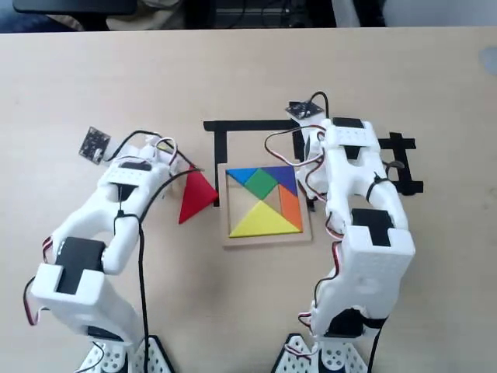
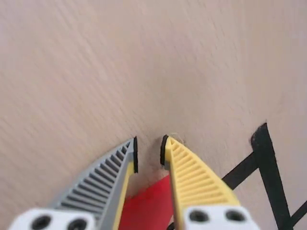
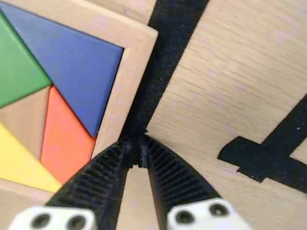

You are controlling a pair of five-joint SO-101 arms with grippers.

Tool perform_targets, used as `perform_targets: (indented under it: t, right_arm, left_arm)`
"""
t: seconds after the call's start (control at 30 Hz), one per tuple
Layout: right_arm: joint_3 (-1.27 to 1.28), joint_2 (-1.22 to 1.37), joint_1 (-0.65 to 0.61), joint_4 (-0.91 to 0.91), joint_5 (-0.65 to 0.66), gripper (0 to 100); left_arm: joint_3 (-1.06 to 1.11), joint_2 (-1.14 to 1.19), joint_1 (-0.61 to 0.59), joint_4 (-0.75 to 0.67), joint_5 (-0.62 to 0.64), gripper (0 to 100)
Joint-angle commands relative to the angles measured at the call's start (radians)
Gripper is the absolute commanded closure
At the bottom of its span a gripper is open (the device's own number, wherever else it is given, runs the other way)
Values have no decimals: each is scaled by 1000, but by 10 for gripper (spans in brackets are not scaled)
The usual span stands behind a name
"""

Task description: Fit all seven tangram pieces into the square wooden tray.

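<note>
While high view shows red triangle (image 1: 196, 198) beside tray (image 1: 265, 240), left wrist view shows left pincer (image 2: 149, 154) slightly parted over it; right pincer (image 3: 139, 152) closed beside tray edge.

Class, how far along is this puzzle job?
Done: the yellow triangle, green square, orange piece and two blue pieces lie in the tray. In hand: the left gripper is at the red triangle, on the table beside the tray. Left: seating it in the tray's bare left side. The right gripper sits shut by the tray's edge.
</note>
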Motion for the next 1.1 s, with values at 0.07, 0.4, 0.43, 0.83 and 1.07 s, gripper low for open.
perform_targets:
  t: [0.07,0.4,0.43,0.83,1.07]
  right_arm:
    - [7,2,-21,14,3,988]
    - [7,2,-21,14,3,988]
    - [7,2,-21,14,3,988]
    - [7,2,-21,14,3,988]
    - [7,2,-21,14,6,988]
  left_arm:
    - [-38,0,67,31,12,888]
    - [-154,-2,22,333,-38,888]
    - [-162,-2,7,354,-48,888]
    - [-150,11,147,324,-77,888]
    - [-165,0,309,479,-80,888]
